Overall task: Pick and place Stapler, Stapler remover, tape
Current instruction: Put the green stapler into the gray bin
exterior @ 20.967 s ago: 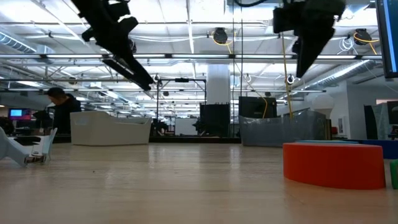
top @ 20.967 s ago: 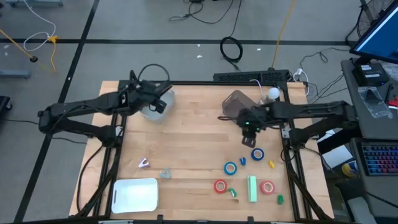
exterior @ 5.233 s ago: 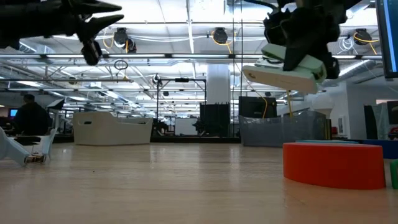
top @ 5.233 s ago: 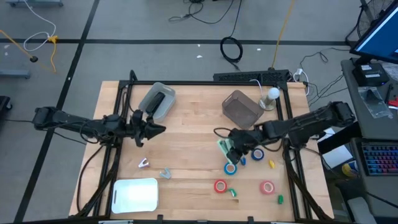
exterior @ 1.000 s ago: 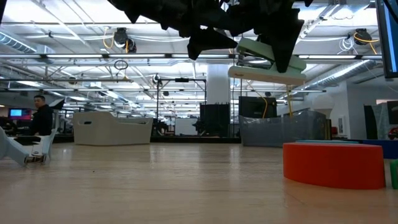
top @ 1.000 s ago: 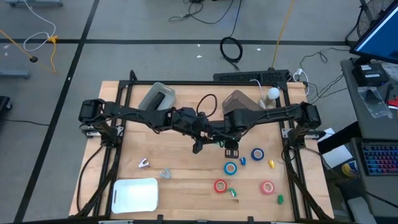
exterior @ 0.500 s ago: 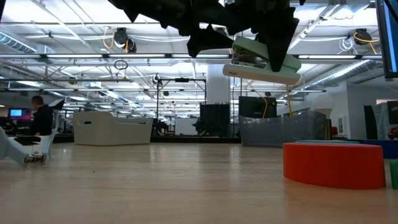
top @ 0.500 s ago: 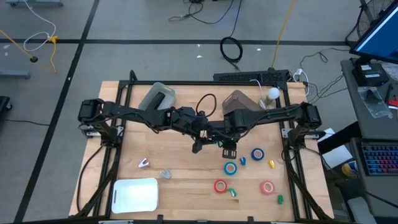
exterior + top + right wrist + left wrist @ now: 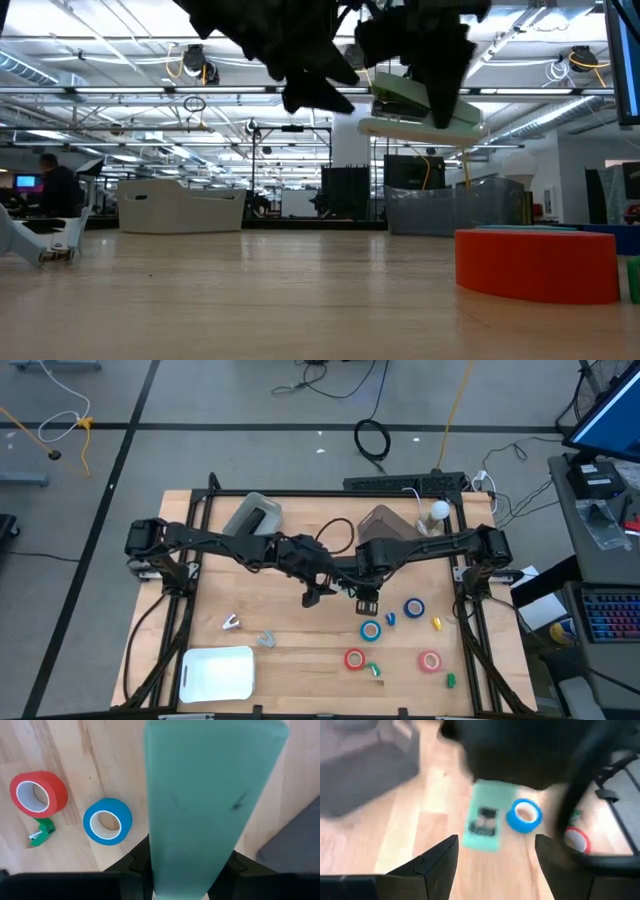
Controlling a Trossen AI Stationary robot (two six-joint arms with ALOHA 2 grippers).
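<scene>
2 pincers meet above mid-table: we see the left pincer (image 9: 318, 596) has spread partly apart and eased back from the green stapler (image 9: 420, 108), which the right pincer (image 9: 366, 600) clamps aloft, so the handover looks unfinished.

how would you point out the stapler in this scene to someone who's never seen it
Start at the middle of the wooden table, where the two dark arms meet. The pale green, block-shaped stapler hangs in the air there, clamped in the right gripper, above and clear of the tabletop. It is the only long mint-green bar; its neighbours below are small round blue and red tape rolls.
</scene>
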